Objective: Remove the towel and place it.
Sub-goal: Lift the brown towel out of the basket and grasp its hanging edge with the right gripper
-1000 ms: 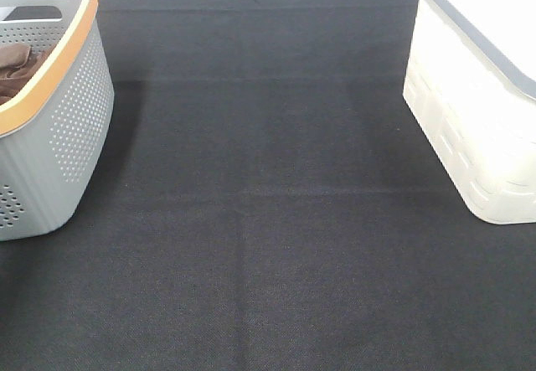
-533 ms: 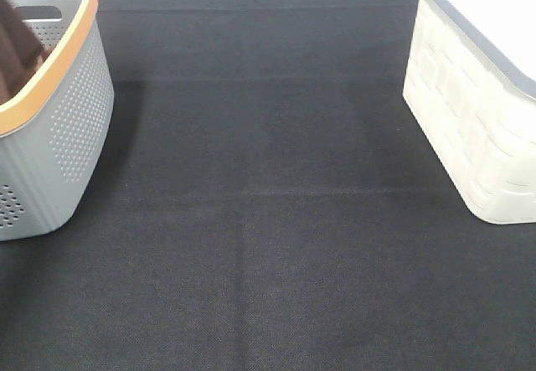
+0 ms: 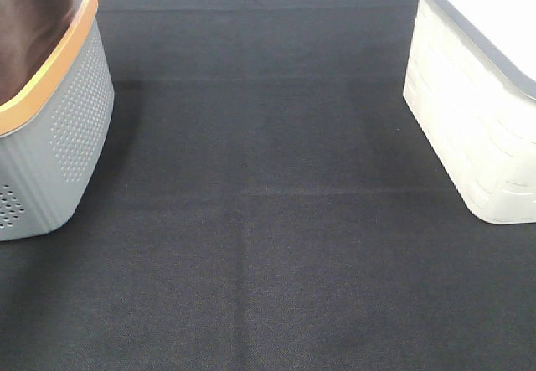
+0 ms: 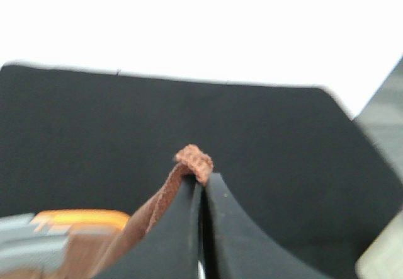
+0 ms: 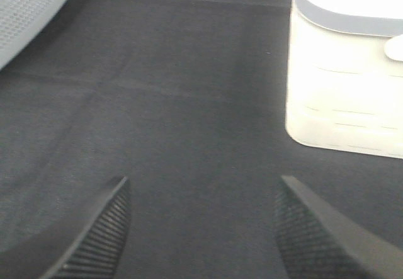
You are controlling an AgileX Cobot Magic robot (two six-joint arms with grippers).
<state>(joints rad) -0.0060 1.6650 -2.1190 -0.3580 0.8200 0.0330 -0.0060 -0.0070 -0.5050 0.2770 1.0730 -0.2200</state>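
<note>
1. Towel (image 3: 29, 28): a brown mass hanging above the basket (image 3: 71, 145) at the far left corner of the table (image 3: 268, 220). Its lower part sits inside the orange rim (image 3: 60, 59), and its top runs out of the high view.
2. Left gripper (image 4: 203, 181): jaws pressed together on a thin fold of the towel's edge. Only a small nub of rust-brown cloth shows past the tips, and the rest trails down toward the basket.
3. Right gripper (image 5: 203, 184): jaws spread wide and holding nothing. It is well above the bare middle of the table, with the bin (image 3: 469, 136) ahead at the far right corner.
4. Stage, as judged: the lift-out is under way, and the towel is not yet clear of the basket.
5. Hazard, slip: the hold takes in very little cloth. The hanging weight or a quick swing could pull the fold out of the jaws and drop the towel back in.
6. Hazard, snag: the trailing cloth could catch on the rim if the arm moves sideways before it has risen enough. That would drag or tip the basket.
7. Hazard, placing: a towel held by one edge hangs bunched, so it may land crumpled or partly over the table's edge.
8. View comparison:
   - Only the left wrist view shows the pinch and the towel's true rust colour.
   - Only the high view shows how much cloth remains inside the rim. Neither gripper appears in it.
   - Only the right wrist view shows the idle gripper's spread.
   - The basket's contents are hidden in the right wrist view.
</note>
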